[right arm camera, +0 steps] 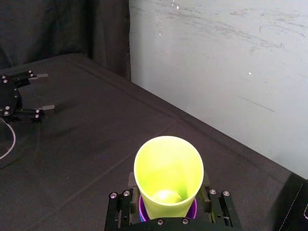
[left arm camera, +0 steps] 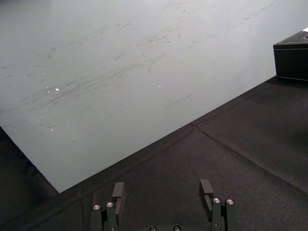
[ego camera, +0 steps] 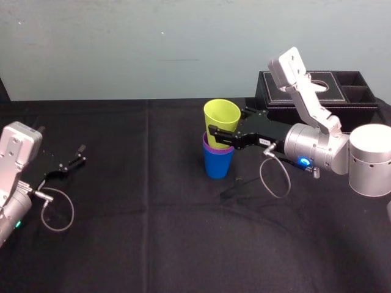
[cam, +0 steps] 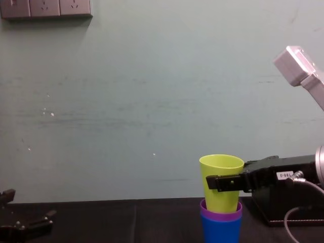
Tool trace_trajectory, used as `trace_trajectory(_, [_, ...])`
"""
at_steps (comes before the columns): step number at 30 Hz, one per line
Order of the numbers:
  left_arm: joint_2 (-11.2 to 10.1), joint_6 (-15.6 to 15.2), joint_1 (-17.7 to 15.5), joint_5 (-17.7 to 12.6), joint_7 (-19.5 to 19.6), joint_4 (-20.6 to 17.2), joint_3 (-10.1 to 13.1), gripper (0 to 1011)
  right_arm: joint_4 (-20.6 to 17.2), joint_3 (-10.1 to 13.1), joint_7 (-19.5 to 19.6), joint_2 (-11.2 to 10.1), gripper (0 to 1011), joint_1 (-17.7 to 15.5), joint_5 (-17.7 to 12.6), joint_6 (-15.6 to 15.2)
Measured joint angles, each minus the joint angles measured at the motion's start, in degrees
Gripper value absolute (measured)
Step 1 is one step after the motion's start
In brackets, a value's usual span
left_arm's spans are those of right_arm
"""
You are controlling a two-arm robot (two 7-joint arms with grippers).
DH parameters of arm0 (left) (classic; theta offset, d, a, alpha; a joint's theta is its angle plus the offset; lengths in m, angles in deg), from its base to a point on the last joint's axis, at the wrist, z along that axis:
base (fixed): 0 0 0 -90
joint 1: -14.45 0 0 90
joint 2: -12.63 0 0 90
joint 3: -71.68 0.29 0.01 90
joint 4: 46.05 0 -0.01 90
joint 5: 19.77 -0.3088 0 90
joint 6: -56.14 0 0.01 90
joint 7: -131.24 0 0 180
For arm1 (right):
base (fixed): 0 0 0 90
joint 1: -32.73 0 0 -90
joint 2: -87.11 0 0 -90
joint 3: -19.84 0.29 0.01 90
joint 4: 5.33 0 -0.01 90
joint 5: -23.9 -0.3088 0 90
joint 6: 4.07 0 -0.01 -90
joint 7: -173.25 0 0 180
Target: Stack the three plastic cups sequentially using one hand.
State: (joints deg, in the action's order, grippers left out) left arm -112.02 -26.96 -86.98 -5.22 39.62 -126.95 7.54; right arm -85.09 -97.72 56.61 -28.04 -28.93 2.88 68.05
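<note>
**Stack at third cup: insertion under way, release pending**

Yellow-green cup stands upright with its base inside the purple cup, near the middle of the black-covered table. Most of its body stands above the purple rim. The purple cup sits deep in the blue cup, so only its rim band shows.

The right gripper reaches in from the robot's right. Its jaws are closed on the yellow-green cup's lower half, one finger on each side, as the right wrist view confirms. A black tissue box sits behind that arm, apart from the stack.

The left gripper is parked low at the table's left, well apart from the cups, jaws spread and holding nothing.

Assessment: the last stacking step is in hand. The top cup appears not fully seated. The next move calls for a straight downward press, then opening the jaws and drawing back without tipping the stack.
</note>
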Motion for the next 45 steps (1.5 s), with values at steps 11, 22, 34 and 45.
trace_trajectory(11, [0.00, 0.00, 0.00, 0.00, 0.00, 0.00, 0.00, 1010, 1.10, -0.53, -0.46, 0.21, 729, -0.19, 0.50, 0.69])
trace_trajectory(22, [0.00, 0.00, 0.00, 0.00, 0.00, 0.00, 0.00, 1010, 1.15, -0.61, -0.54, 0.17, 771, -0.24, 0.68, 0.82])
trace_trajectory(34, [0.00, 0.00, 0.00, 0.00, 0.00, 0.00, 0.00, 1010, 1.06, -0.55, -0.51, 0.16, 1002, -0.24, 0.56, 0.72])
trace_trajectory(45, [0.00, 0.00, 0.00, 0.00, 0.00, 0.00, 0.00, 1010, 1.02, -0.51, -0.51, 0.17, 1003, -0.24, 0.48, 0.66])
